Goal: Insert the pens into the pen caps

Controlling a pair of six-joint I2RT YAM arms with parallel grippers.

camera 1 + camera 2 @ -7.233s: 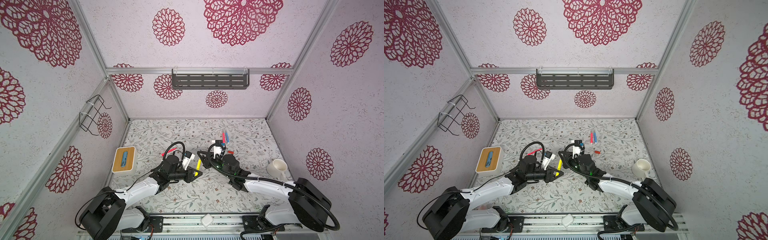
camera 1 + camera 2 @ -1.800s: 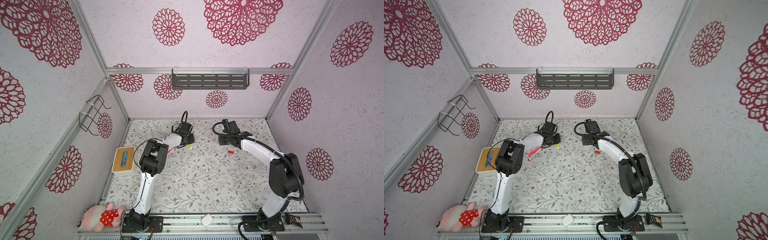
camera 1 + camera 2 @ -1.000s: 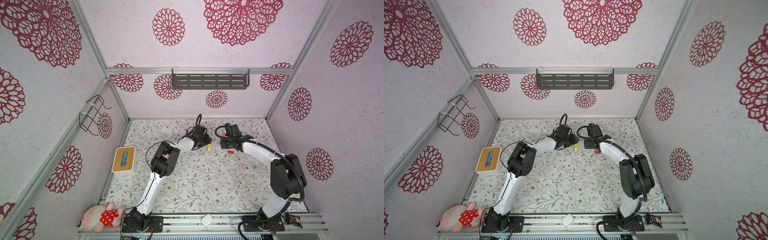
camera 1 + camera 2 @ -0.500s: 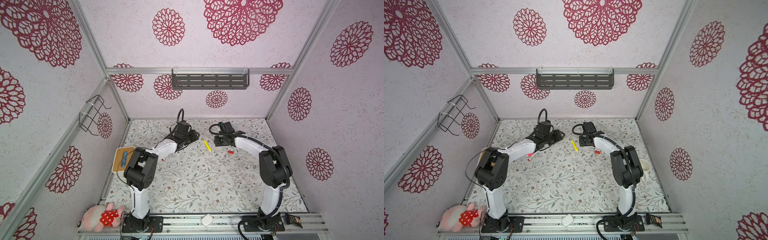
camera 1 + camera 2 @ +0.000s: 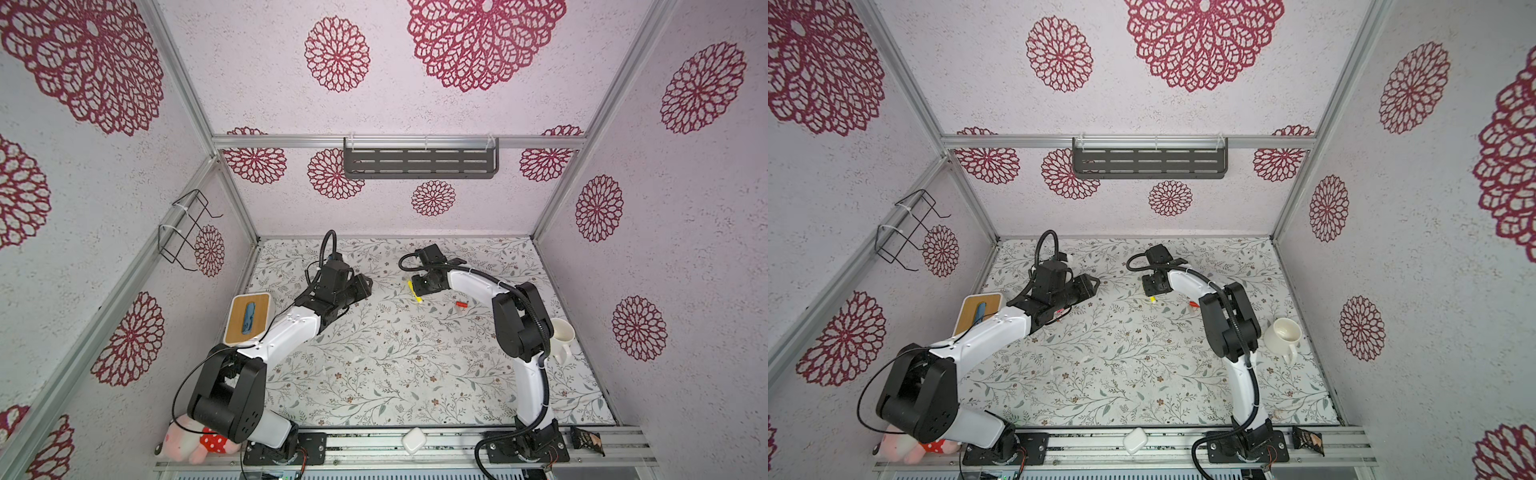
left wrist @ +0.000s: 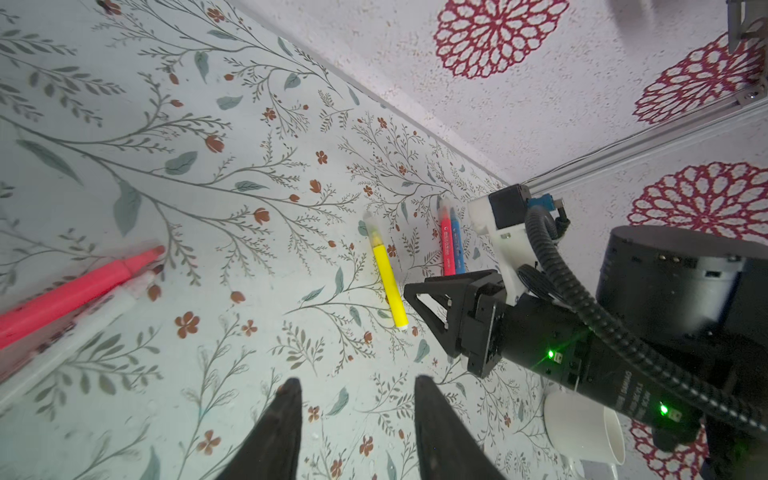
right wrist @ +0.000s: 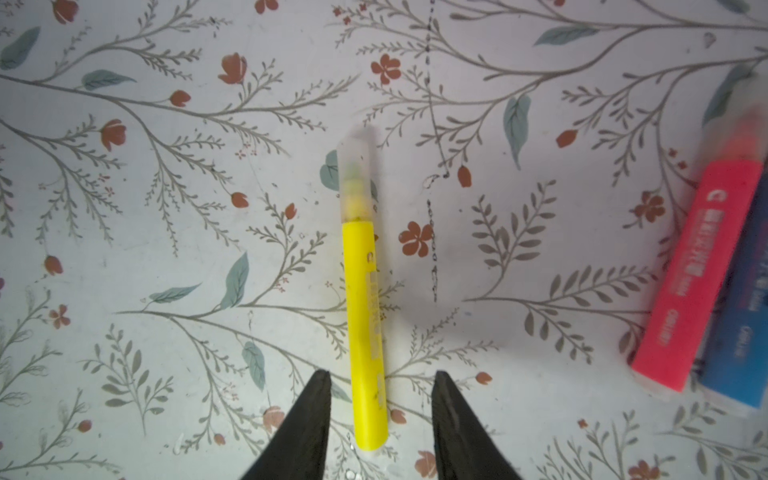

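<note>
A yellow pen lies on the floral mat with a translucent pen cap on its tip. My right gripper is open, straddling the pen's bare end with a gap on each side. In both top views this gripper stands right over the pen. A capped red pen and a blue pen lie side by side nearby. My left gripper is open and empty, hanging left of the yellow pen. A pink pen lies uncapped by the left arm. A small red cap lies to the right.
A wooden-topped tray holding a blue item sits at the mat's left edge. A white mug stands at the right by the right arm. A plush toy and a white case lie at the front rail.
Several seconds ago both grippers met at the yellow pen. The pen now lies on the mat, the left gripper has drawn back to the left, and the right gripper has come down over it.
</note>
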